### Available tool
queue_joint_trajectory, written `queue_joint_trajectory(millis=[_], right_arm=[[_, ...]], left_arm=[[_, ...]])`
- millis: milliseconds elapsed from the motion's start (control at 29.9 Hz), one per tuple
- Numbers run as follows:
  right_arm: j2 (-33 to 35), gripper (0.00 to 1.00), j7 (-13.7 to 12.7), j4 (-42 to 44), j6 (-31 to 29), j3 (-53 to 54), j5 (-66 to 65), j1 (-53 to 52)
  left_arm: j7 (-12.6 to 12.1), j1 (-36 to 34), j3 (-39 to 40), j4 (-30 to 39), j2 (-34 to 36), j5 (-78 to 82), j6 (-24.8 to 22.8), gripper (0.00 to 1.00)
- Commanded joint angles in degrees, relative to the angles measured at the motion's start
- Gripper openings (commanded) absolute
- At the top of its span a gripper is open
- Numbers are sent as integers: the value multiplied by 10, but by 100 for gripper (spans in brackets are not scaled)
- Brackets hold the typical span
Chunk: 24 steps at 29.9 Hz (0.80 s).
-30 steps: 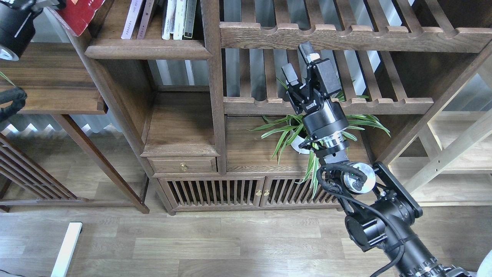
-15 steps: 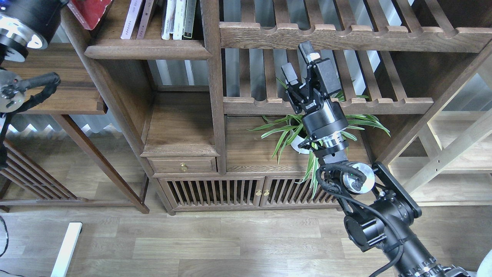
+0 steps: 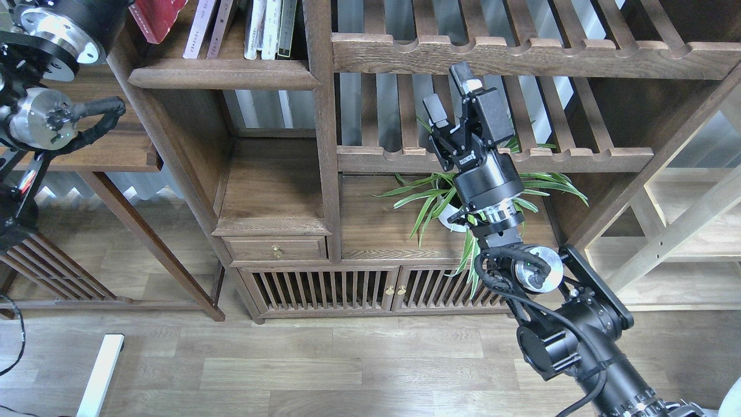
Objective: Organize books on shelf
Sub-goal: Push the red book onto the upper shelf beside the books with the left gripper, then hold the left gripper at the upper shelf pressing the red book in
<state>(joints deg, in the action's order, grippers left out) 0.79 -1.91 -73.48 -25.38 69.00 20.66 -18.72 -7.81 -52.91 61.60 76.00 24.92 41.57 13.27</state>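
The red book (image 3: pixel 156 17) hangs at the top left, tilted, over the left end of the dark walnut shelf (image 3: pixel 223 74). It sits at the end of my left arm. My left gripper (image 3: pixel 128 4) is mostly cut off by the top edge, and the book moves with it. My right gripper (image 3: pixel 448 92) is open and empty, pointing up in front of the slatted shelves, well right of the shelf. I cannot make out the dark brown book or the thick white book.
Several thin upright books (image 3: pixel 266 29) stand on the shelf's right part, with two pale ones (image 3: pixel 200 29) beside them. A post (image 3: pixel 321 116) bounds the shelf on the right. A potted plant (image 3: pixel 457 202) stands behind my right arm. Slatted rails (image 3: pixel 521 55) run to the right.
My left arm has swung right and into view, carrying the red book rightward over the shelf's left end. My right arm has stayed still.
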Motion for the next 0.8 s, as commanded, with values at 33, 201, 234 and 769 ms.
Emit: queue_joint_trajectory(millis=[33,201,234,769], right_arm=[[0,99,0,0,-8,-1,0,6],[0,99,0,-1,-16,-1,0,10],[0,99,0,-1,-17,-1,0,12],[1,99,0,-3,-19,0,0,13]], left_arm=[[2,-19,-14,-30,-15,0,0,2],[11,-54,-36,-78,-35,0,0,3],[11,-63,-41,-89,-39,0,-1,3],[49,-114,-72,-201,-66,-8,-9,4]])
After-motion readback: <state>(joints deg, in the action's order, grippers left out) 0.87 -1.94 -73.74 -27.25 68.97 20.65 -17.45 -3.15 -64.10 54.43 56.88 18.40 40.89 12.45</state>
